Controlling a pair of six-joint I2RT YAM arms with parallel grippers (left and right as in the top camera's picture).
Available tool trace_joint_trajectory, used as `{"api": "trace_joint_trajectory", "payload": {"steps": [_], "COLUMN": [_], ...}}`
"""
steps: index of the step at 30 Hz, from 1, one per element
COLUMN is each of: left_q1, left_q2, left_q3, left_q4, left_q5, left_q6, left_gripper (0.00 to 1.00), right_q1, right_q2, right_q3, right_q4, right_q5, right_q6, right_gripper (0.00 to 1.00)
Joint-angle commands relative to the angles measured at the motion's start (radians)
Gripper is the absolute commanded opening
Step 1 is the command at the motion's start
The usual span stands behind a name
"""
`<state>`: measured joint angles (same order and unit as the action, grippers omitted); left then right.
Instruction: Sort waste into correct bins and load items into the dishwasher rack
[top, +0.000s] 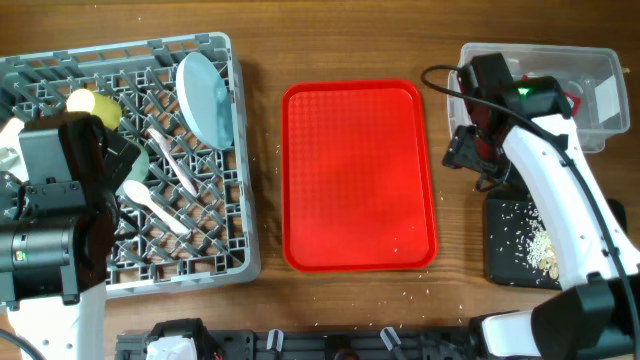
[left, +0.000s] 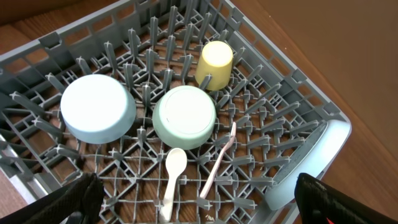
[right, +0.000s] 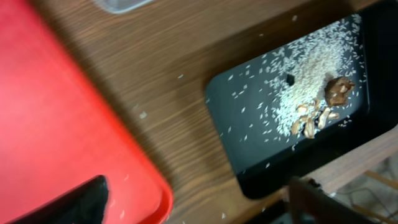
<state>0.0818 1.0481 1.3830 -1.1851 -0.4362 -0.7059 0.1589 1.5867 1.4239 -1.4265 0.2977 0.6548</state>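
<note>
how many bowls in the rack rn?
2, both upside down in the dishwasher rack, per the left wrist view: left bowl towards the rack's left side, middle bowl just below the yellow cup. Overhead, the left arm mostly hides them.

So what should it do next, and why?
Probably draw the left gripper and right gripper, both open and empty, back to rest. The work looks done: the yellow cup, two bowls, plate, fork and spoon sit in the rack, the food scraps lie in the black tray, and the red tray shows only a few stray grains.
</note>
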Motion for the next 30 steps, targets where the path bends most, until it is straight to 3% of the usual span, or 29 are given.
{"api": "trace_joint_trajectory", "payload": {"steps": [1,7,13,17,23,30], "left_q1": [0.007,0.007,0.007,0.007,0.007,0.007], "left_q2": [-0.005,-0.005,-0.005,-0.005,-0.005,-0.005], "left_q3": [0.009,0.008,0.009,0.009,0.009,0.008], "left_q4": [0.002,0.002,0.002,0.002,0.002,0.002], "left_q5": [-0.002,-0.002,-0.002,-0.002,-0.002,-0.002], "left_q6": [-0.013,-0.013,-0.013,-0.013,-0.013,-0.013], "left_gripper": [1.0,1.0,1.0,1.0,1.0,1.0], "right_q1": [-0.097,-0.249,-0.39,-0.38,-0.364,-0.183], "right_q2": [0.006,0.006,0.006,0.006,0.006,0.006], "right_q3": [-0.144,-0.351,-0.468,-0.47,-0.471,-0.471], "right_q4": [0.112,0.314,0.418,0.425,0.457,0.507], "right_q5": [-0.041,-0.236,-0.305,-0.308,-0.454,-0.465], "right_q6": [0.016,-0.041,-0.105,-0.109,-0.25,-0.278], "right_gripper": [0.96,0.95,0.92,0.91,0.9,0.9]}}
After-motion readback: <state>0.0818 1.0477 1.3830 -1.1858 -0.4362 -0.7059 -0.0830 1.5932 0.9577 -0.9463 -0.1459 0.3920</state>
